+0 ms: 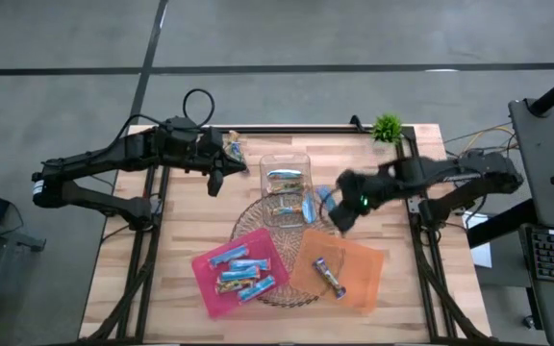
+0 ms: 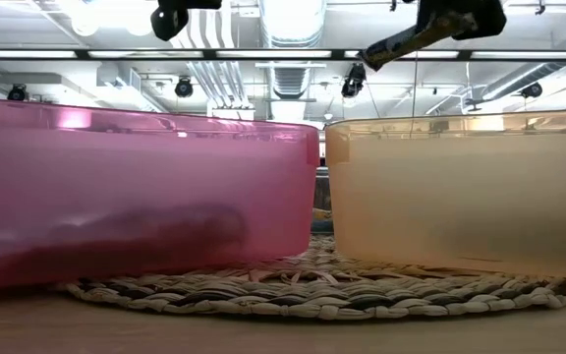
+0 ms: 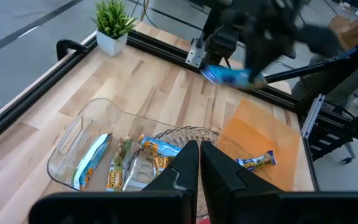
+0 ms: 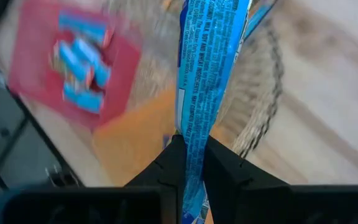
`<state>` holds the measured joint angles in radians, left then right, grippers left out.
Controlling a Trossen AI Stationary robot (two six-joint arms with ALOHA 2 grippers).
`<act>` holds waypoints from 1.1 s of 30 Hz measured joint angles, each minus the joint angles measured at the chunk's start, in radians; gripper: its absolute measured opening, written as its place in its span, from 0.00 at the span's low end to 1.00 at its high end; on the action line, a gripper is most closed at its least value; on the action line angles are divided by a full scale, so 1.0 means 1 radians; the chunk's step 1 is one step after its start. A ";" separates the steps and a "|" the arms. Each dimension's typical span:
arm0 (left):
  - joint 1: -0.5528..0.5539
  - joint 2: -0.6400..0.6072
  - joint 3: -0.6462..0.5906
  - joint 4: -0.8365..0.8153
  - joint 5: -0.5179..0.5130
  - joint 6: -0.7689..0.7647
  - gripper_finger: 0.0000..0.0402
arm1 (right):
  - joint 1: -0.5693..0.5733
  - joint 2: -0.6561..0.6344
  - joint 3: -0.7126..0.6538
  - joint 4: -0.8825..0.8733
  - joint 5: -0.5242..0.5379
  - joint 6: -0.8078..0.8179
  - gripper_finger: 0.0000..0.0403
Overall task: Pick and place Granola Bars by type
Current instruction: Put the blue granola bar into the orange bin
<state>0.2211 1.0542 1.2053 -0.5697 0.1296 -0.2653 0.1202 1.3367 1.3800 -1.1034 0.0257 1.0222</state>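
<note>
My right gripper [image 1: 339,213] is shut on a light blue granola bar [image 1: 325,200] and hangs above the woven mat, between the clear box [image 1: 287,165] and the orange tray [image 1: 364,264]. The clear box holds several bars. Several blue bars lie in the pink tray [image 1: 205,264]. One dark bar [image 1: 330,275] lies in the orange tray. My left gripper [image 3: 199,163] is shut on nothing, raised near the table's far left, pointing toward the clear box [image 3: 73,140]. My right gripper pinches the blue bar between its two fingers near one end [image 4: 194,127]. The fingers [image 4: 225,168] slant down from the table's right side, and the bar runs on past them along their length. The bar [image 3: 229,76] is lifted clear of the trays and the mat.
A round woven mat [image 1: 258,213] lies under the box and both trays. A small potted plant [image 1: 387,127] stands at the far right corner. A black frame rail [image 3: 166,46] runs along the table's far edge. In the low view the pink tray wall [image 2: 136,197] and the orange tray wall [image 2: 460,192] fill the front.
</note>
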 joint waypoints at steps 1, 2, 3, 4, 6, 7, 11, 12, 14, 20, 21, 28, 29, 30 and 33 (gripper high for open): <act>0.000 0.000 0.000 0.000 0.000 -0.003 0.00 | 0.030 0.013 0.000 0.000 0.000 0.000 0.10; 0.000 0.000 0.000 0.000 0.000 -0.003 0.00 | 0.058 0.028 0.000 0.000 -0.001 0.000 0.10; 0.000 0.000 0.000 0.000 0.000 -0.003 0.00 | 0.085 0.043 0.000 0.000 -0.001 0.002 0.10; 0.000 0.000 0.000 0.000 0.000 -0.004 0.00 | 0.112 0.057 0.000 0.000 -0.001 0.011 0.10; 0.000 0.000 0.000 0.000 0.000 -0.004 0.00 | 0.159 0.089 0.000 0.000 -0.001 0.038 0.10; 0.000 0.000 0.000 0.000 0.000 -0.005 0.00 | 0.182 0.105 0.000 0.001 -0.002 0.051 0.10; 0.000 0.000 0.000 0.000 0.000 -0.005 0.00 | 0.258 0.164 0.000 0.000 -0.013 0.102 0.10; 0.000 0.000 0.000 0.000 0.000 -0.005 0.00 | 0.271 0.177 0.000 0.000 -0.018 0.115 0.10; 0.000 0.000 0.000 0.000 0.000 -0.005 0.00 | 0.292 0.198 0.000 0.000 -0.040 0.135 0.10; 0.000 0.000 0.000 0.000 0.000 -0.005 0.00 | 0.335 0.254 0.000 0.002 -0.125 0.148 0.10; 0.000 0.000 0.000 0.000 0.000 -0.005 0.00 | 0.339 0.261 0.000 0.001 -0.133 0.148 0.10; 0.000 0.000 0.000 0.000 0.001 -0.005 0.00 | 0.340 0.284 -0.007 -0.002 -0.159 0.183 0.12; 0.000 0.000 0.000 0.000 0.003 -0.005 0.00 | 0.340 0.285 -0.011 -0.005 -0.166 0.193 0.13; 0.000 0.000 0.000 0.000 0.004 -0.005 0.00 | 0.340 0.286 -0.014 -0.013 -0.170 0.205 0.15; 0.000 0.000 0.000 0.000 0.007 -0.005 0.00 | 0.341 0.286 -0.026 -0.027 -0.184 0.223 0.23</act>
<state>0.2211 1.0542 1.2053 -0.5697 0.1366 -0.2699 0.4610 1.6222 1.3537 -1.1304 -0.1581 1.2452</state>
